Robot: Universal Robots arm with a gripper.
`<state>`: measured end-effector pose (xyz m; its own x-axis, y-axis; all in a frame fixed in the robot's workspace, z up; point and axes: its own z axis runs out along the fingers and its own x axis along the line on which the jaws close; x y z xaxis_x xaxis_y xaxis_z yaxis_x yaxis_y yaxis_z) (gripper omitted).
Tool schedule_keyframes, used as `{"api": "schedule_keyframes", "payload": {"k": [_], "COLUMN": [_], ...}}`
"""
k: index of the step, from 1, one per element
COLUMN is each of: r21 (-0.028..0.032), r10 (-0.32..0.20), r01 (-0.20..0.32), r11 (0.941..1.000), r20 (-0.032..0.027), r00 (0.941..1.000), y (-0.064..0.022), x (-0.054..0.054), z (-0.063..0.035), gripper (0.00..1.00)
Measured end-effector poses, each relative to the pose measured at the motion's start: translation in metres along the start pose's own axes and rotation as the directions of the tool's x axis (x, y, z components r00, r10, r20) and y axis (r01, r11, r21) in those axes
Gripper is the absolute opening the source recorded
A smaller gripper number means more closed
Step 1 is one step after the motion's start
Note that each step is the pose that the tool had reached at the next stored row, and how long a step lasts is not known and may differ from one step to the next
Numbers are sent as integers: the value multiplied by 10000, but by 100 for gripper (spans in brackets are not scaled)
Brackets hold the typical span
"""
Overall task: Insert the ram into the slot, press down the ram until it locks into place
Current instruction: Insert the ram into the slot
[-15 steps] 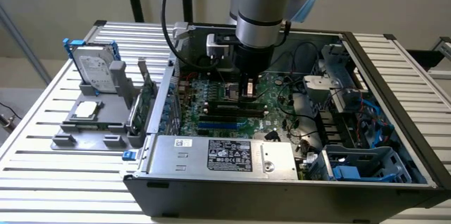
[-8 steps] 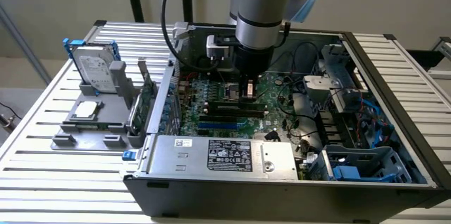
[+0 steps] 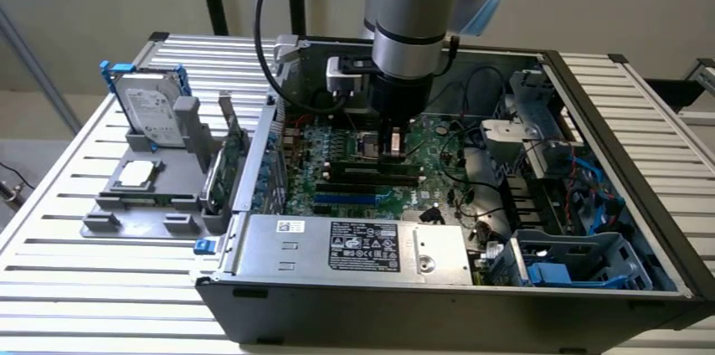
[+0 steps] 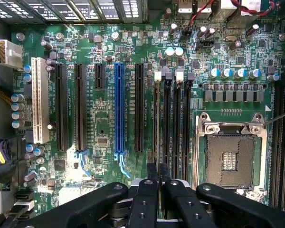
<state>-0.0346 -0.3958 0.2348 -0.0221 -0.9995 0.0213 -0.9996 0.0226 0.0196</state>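
1. Gripper [image 4: 158, 172]: a single claw, set low over the memory bank. Its fingers [image 4: 152, 173] are drawn together with only a sliver of gap between them. Judged to be clenched on the ram's top edge.
2. The ram [image 4: 156, 118]: seen edge-on as a thin brownish-green line running straight out from the fingertips. It stands upright, in line with the socket beneath it, and meets the claw partway along its length.
3. The slot [image 4: 157, 76]: a black socket with a white end clip, the outermost of four parallel strips, on the side toward the blue connector strip [image 4: 118, 109]. The ram lies along its length. The neighbouring slots [image 4: 176, 118] are bare.
4. Progress, judged: the ram is aligned and entered in the slot, so insertion looks done or nearly so. Whether it is pressed fully home cannot be told, because the far clip does not plainly show as closed on the stick's end. Locking is counted as not confirmed.
5. Motherboard [image 4: 104, 142]: wide and green, carrying the slots. The processor socket [image 4: 229, 159] lies beyond the memory bank, away from the blue strip.
6. Exterior view: the gripper [image 3: 391, 152] is upright inside the open computer case [image 3: 447, 317], with its tip down at the slots near the board's middle.
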Motion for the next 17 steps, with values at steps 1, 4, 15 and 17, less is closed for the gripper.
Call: {"api": "schedule_keyframes", "payload": {"k": [1,4,15,17], "r21": [1,5,30,34], "r10": [4,8,8,8], "r01": [-4,-8,-8,-8], "r11": [10000,10000,10000,10000], "r20": [-1,0,-4,-4], "r00": [10000,10000,10000,10000], "y": [0,1,9,9], "x": [0,0,0,0], "z": [1,5,26,30], "gripper": [13,13,13,13]}}
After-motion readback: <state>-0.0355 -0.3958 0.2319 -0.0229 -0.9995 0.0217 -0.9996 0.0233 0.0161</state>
